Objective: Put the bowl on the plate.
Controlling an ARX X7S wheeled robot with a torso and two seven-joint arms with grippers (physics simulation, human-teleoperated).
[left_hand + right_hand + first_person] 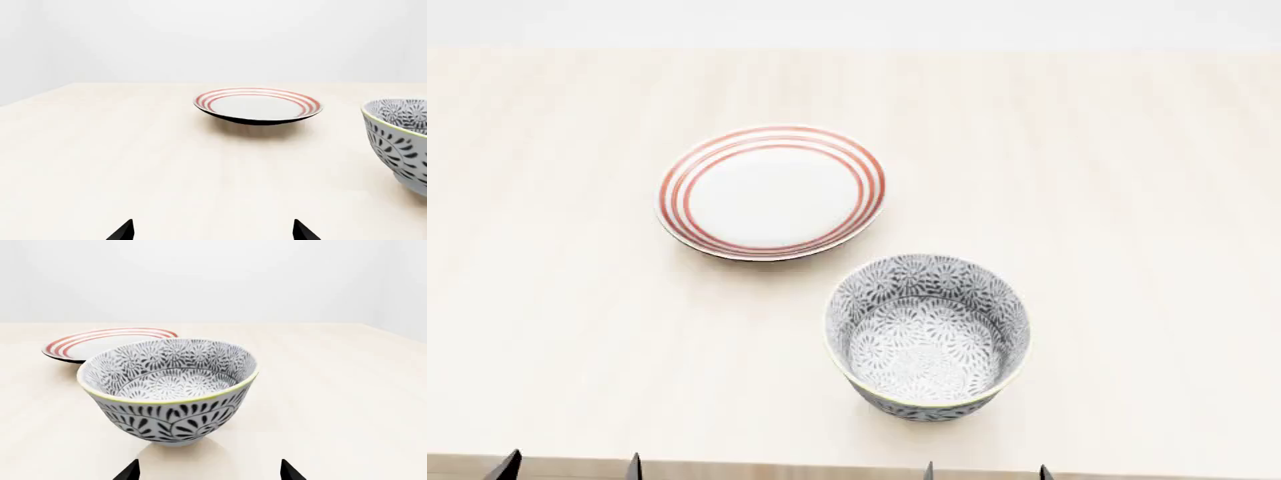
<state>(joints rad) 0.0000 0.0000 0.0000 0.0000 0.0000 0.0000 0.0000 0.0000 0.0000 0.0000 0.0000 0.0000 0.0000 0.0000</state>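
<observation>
The bowl [928, 335] stands upright on the pale wooden table, white with a dense dark grey floral pattern and a thin yellowish rim. The plate [773, 191], white with red rings, lies just beyond it to the left, apart from it. My right gripper [209, 471] is open, its black fingertips [127, 471] just short of the bowl [169, 388], nothing between them. My left gripper [212, 231] is open too, over bare table, facing the plate [258, 105] with the bowl [400, 140] off to one side. In the head view both grippers' tips [988, 472] show at the near table edge.
The light wooden table [1121, 180] stretches wide around both dishes. A plain white wall [213, 40] rises behind the far edge. The table's near edge [761, 468] runs along the bottom of the head view.
</observation>
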